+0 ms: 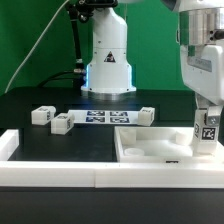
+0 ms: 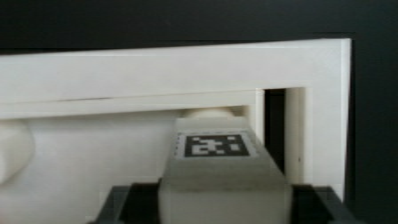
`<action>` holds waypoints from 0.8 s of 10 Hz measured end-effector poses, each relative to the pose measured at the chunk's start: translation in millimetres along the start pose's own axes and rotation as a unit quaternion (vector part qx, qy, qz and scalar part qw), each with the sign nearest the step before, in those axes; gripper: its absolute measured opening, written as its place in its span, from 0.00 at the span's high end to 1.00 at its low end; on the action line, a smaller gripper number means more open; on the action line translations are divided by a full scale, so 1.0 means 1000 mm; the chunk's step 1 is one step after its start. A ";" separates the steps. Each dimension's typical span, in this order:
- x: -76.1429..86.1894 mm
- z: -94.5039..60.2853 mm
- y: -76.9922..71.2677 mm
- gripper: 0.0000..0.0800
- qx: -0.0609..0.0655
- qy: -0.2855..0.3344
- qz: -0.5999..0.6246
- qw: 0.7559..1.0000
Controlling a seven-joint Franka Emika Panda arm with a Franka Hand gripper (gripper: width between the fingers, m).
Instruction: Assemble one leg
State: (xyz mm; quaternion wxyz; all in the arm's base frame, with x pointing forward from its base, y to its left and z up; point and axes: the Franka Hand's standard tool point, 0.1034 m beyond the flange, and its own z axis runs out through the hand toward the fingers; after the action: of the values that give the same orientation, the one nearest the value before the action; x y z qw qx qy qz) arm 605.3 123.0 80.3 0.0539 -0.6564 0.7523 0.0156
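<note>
My gripper (image 1: 207, 140) is shut on a white tagged leg (image 1: 208, 128) and holds it upright over the near right corner of the large white square tray-like piece (image 1: 150, 146), at the exterior view's right. In the wrist view the leg (image 2: 217, 160) sits between my black fingers (image 2: 135, 205), its tag facing the camera, with the tray's raised rim (image 2: 196, 62) beyond it. Whether the leg's lower end touches the tray is hidden. Three more legs lie on the table: two (image 1: 42, 115) (image 1: 60, 124) at the left and one (image 1: 142, 114) behind the tray.
The marker board (image 1: 100, 117) lies flat on the black table in front of the arm's white base (image 1: 108, 60). A white wall (image 1: 60, 170) runs along the near edge, with a side wall running back at the left.
</note>
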 end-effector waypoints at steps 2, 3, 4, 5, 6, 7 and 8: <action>-0.001 0.000 0.000 0.33 0.000 -0.001 -0.018 1.000; -0.001 0.000 0.000 0.33 0.000 -0.001 -0.038 0.999; -0.001 0.000 0.000 0.23 0.000 -0.003 -0.059 0.998; -0.002 0.000 0.001 0.20 0.000 -0.003 -0.103 0.995; -0.001 0.000 0.001 0.19 -0.002 -0.002 -0.180 0.984; 0.000 0.000 0.000 0.19 -0.002 -0.002 -0.251 0.968; 0.000 0.000 0.001 0.19 -0.007 -0.002 -0.311 0.950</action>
State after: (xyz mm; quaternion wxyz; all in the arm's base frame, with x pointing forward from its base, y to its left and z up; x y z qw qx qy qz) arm 604.1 123.5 80.5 0.0536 -0.8581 0.5106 0.0047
